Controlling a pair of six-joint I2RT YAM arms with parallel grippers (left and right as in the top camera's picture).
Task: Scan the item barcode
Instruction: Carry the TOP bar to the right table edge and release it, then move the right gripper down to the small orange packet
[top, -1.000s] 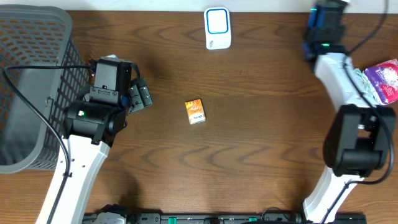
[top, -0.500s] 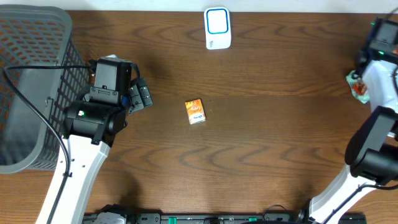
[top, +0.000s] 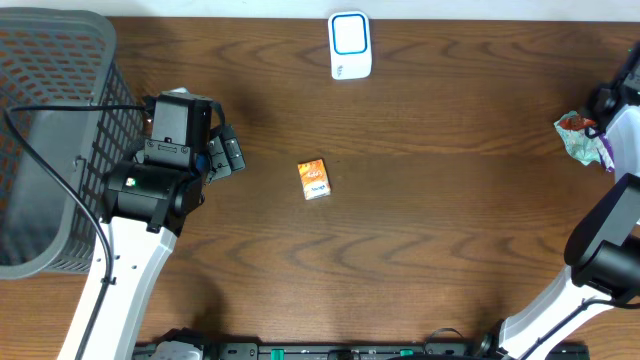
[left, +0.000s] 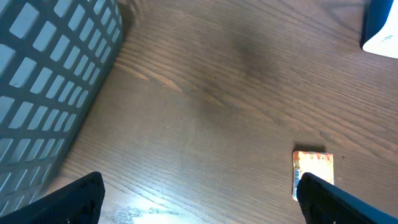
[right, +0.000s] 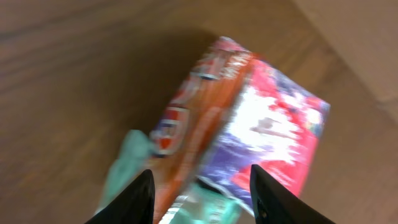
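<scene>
box (top: 314, 180) centre of frame, lying free | left gripper (top: 225, 152) spread wide, left of it | right gripper (right: 202, 186) parted over packet (right: 249, 124) at right edge | step: likely picking up packet | next: close on it, carry barcode face to scanner (top: 350, 45) at top centre

Ahead of the left hand (top: 225, 153), bare desk (top: 430, 220) runs clear up to a small orange box (top: 314, 179). A grey basket (top: 50, 130) walls off its left. A crumpled snack packet (right: 249, 124) crowds the space just beyond the right hand (right: 202, 202).
</scene>
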